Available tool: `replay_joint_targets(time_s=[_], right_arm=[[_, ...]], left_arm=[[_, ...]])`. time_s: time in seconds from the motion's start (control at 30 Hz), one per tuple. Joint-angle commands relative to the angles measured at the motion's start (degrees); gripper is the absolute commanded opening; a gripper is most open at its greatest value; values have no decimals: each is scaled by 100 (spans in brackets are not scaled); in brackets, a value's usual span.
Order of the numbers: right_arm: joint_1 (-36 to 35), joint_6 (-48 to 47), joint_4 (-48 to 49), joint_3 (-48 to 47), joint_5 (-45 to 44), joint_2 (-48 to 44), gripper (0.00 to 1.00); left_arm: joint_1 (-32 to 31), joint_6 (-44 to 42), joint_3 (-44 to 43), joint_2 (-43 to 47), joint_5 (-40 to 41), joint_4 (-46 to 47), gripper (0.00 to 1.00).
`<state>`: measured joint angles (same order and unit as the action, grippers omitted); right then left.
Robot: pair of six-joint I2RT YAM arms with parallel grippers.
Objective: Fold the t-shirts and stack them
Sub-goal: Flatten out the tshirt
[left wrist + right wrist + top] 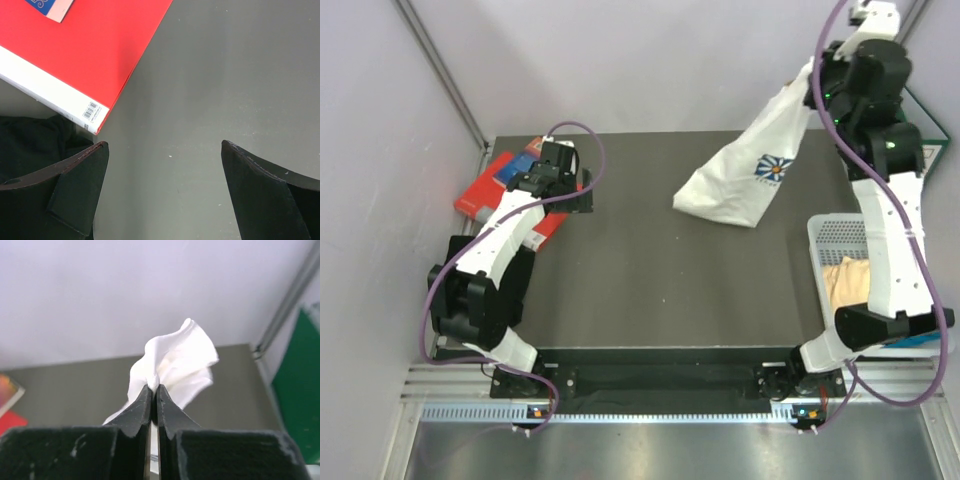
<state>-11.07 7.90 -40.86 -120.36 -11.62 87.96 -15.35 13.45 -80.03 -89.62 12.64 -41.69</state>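
Two arms work at a dark counter (650,290). The right arm (885,200) reaches up to the far right corner, and its jaws are pressed together on a pinch of the white shirt (750,160). In the right wrist view the cloth (175,360) bunches out just beyond the tips, with no gap between the fingers (140,412). From that grip the shirt hangs slanting down and to the left. Its blue-petalled daisy print (775,167) faces the top camera, and its wide lower end lies on the counter at the far middle-right.

Left arm (500,240): it is bent over the far left of the counter, jaws wide apart and holding nothing. Its fingers (75,190) hover above bare counter, just beside the corner of a red book (90,45). Black cloth (30,135) shows at the near left of that view, next to the book's white edge; whether it is a shirt I cannot tell. From above, the red and blue books (485,190) lie at the far left corner, partly under the arm.

Near the right edge stands a white mesh basket (835,235) with pale yellow cloth (845,280) inside it, well apart from the hanging shirt.
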Motion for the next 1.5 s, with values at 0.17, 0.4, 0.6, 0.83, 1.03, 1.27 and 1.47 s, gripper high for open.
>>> replay_joint_targets(time_s=[0.17,0.4,0.6,0.83,1.03,1.27,1.47], right_arm=[[-474,-526,-123,-797,-755,-386,0],[-1966,-273,-431,-314,551,483,0],[-3233,132,-826,-1023,2746,2354,0],[-3991,282,-1129,-958,3658,3369,45],[-3298,634,-178,881,2217,1752,74],[-1866,511,-133,1875,1470,925,71],[-1425,353,-80,2358,1364,793,71]], left_arm=[[-11,61,13,147,-78,161,99],[-3,131,75,261,-25,161,99],[-11,263,101,621,677,91,98],[-3,237,347,1175,1074,135,99],[-3,255,873,1298,-423,398,99],[-125,947,1551,754,-3038,1233,100],[-283,1799,1859,-89,-4337,2243,94]])
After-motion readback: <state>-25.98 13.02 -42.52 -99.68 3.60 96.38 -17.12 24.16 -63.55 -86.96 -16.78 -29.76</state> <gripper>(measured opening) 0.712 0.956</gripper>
